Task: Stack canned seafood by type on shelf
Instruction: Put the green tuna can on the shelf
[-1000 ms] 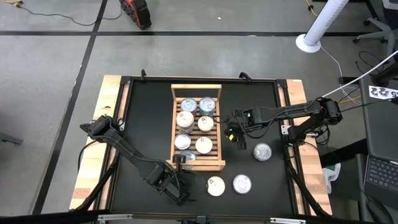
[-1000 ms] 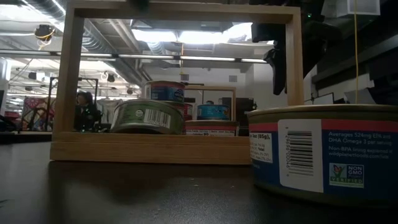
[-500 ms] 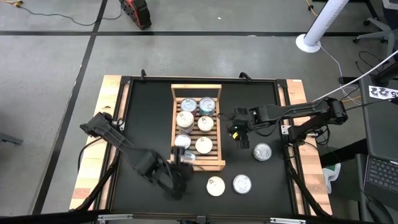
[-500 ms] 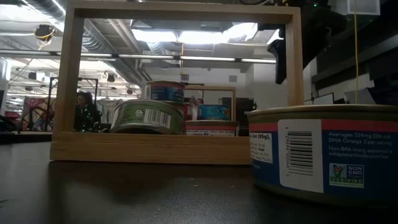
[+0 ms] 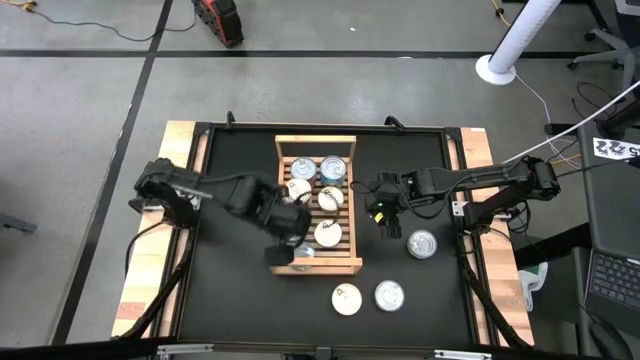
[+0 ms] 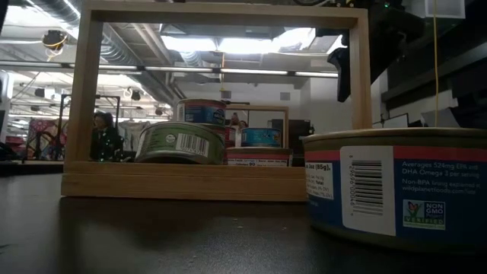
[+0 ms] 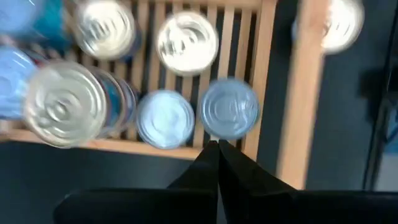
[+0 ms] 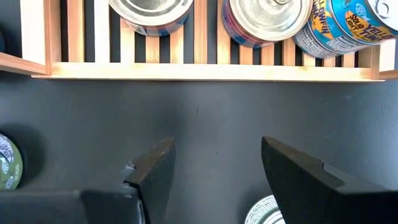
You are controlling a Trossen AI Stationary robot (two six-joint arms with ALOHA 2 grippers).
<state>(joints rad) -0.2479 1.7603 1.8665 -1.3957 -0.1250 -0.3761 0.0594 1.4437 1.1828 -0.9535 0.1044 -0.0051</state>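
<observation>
The wooden slatted shelf [image 5: 317,205] lies mid-table with several round tins [image 5: 330,197] on its slats, some stacked. My left gripper [image 5: 279,252] is shut and hovers over the shelf's left rail near its near end. In its wrist view the fingertips [image 7: 216,146] meet just short of a silver tin [image 7: 230,107]. My right gripper [image 5: 386,216] is open over bare table to the right of the shelf. Its fingers [image 8: 155,168] face the shelf's side rail [image 8: 205,70]. Three loose tins [image 5: 422,243] [image 5: 347,298] [image 5: 389,294] rest flat on the table.
A blue-labelled tin [image 6: 396,186] fills the low view's foreground, next to the shelf's raised end rail [image 6: 221,99]. Wooden planks [image 5: 170,230] border the black table top on both sides. A green-labelled tin [image 8: 6,165] sits at the edge of the right wrist view.
My left arm has swung from the table's near edge up and toward the far left. It now reaches over the shelf's left side. Its gripper stays near the shelf's near left corner. The tins have kept their places.
</observation>
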